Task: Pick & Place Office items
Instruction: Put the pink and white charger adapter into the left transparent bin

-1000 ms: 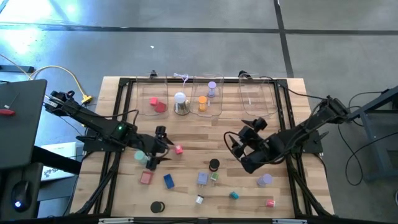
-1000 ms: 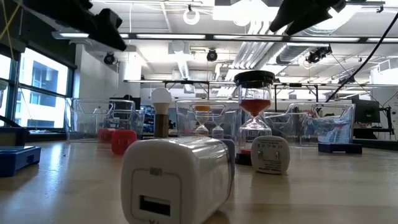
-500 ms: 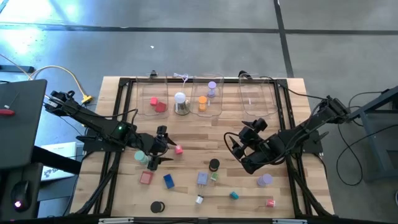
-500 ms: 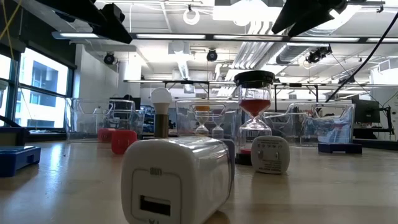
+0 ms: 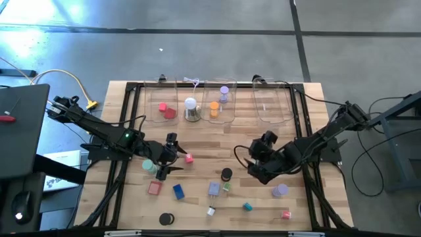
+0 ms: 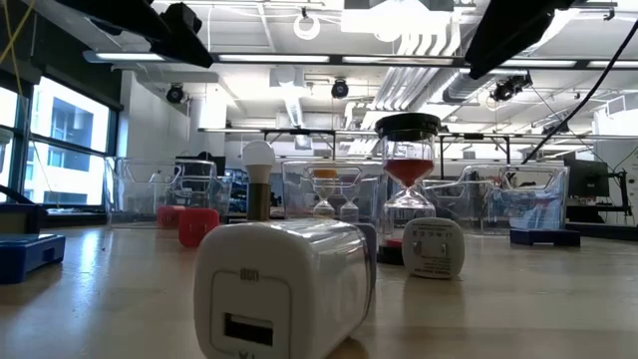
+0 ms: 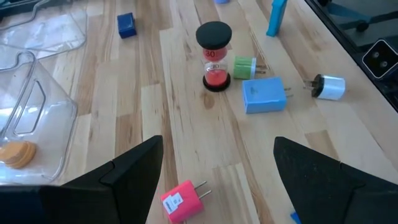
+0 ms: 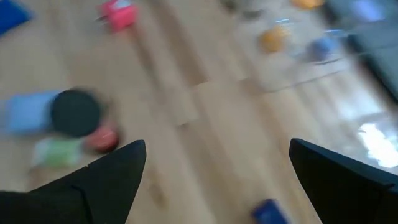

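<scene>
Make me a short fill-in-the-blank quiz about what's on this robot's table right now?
1. The small hourglass with the black cap holds ____ sand.
2. The green plug lies between the hourglass and a ____ charger.
3. The left gripper has its fingers ____ above a pink plug.
4. The hourglass stands ____ on the table.

Missing words: red; blue; open; upright

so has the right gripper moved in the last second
Yes. In the high view the right gripper has shifted down the picture, nearer the black-topped hourglass, which stayed put.
</scene>
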`<move>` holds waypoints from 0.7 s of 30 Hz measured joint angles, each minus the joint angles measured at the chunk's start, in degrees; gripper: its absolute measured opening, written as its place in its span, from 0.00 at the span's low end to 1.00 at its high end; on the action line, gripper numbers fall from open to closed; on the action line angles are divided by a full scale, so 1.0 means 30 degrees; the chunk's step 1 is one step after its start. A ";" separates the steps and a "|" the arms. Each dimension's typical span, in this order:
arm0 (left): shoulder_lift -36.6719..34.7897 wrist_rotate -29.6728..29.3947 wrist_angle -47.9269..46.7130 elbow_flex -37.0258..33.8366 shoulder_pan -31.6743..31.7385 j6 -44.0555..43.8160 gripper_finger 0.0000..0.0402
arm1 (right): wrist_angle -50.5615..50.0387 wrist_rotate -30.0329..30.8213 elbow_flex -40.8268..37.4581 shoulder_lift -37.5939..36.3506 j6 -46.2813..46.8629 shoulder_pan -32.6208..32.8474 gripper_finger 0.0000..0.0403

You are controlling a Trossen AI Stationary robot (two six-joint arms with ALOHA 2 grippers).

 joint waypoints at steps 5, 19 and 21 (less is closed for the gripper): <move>0.0003 0.0000 0.0049 0.0000 0.0000 -0.0058 0.74 | 0.2078 -0.3273 0.0000 0.0010 -0.2018 0.0125 0.96; 0.0058 0.0015 0.0128 0.0000 0.0000 -0.0777 0.74 | 0.2823 -0.5759 0.0000 0.0010 -0.1069 0.0143 0.96; 0.0058 0.0015 0.0128 0.0000 0.0000 -0.0919 0.74 | 0.2838 -0.5774 0.0000 0.0010 -0.0351 0.0190 0.96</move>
